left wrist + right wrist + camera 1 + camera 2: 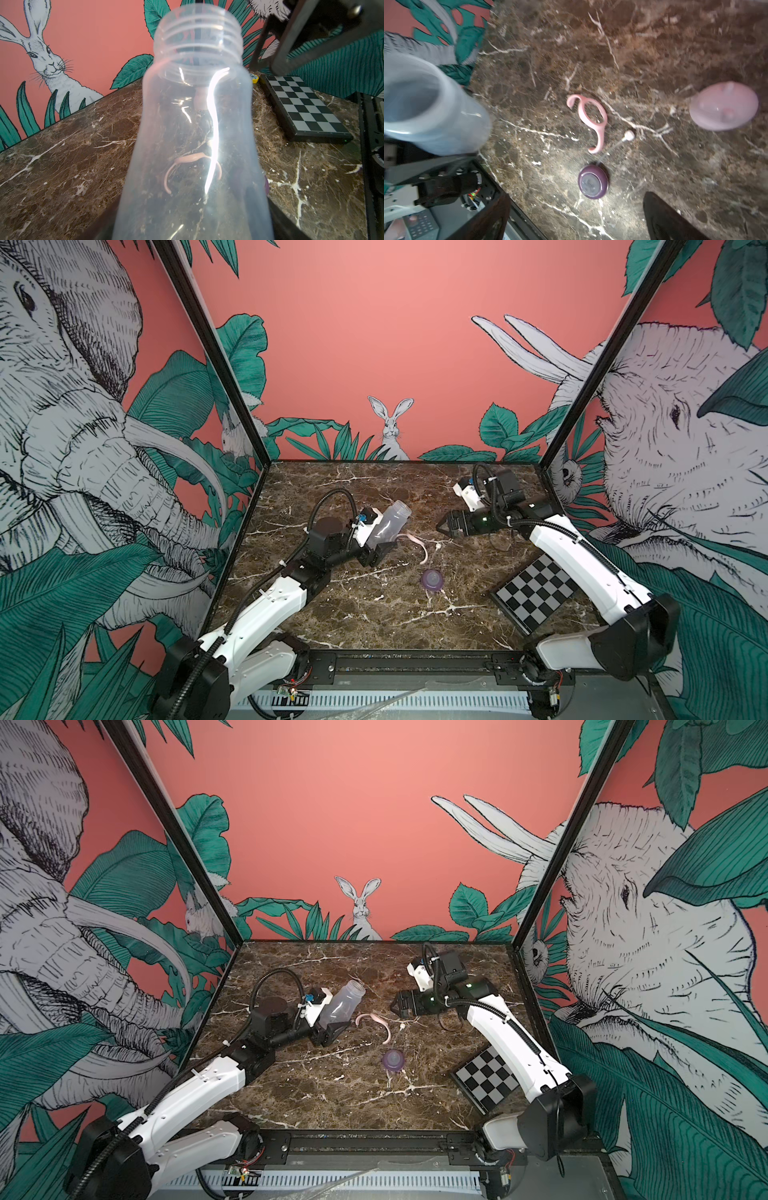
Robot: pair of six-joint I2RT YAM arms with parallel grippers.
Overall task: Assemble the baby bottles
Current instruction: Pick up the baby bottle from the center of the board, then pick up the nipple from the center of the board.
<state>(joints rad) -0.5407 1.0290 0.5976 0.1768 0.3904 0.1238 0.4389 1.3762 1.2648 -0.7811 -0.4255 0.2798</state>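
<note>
Frosted plastic bottle body [193, 124] clamped in left gripper [375, 548]; pink two-handled ring [601, 140], purple collar [592, 184] unfitted, mid-table; right gripper [442, 526] gaping, empty.

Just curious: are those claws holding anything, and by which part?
The left gripper holds the clear bottle body near its base; the right gripper is open, empty.

Before me spreads the brown marble tabletop [374, 630]. A black-and-white checkerboard [536, 593] lies flat on it at four o'clock, close to the edge. At twelve o'clock a painted rabbit [390, 427] sits on the pink back wall [374, 344].
</note>
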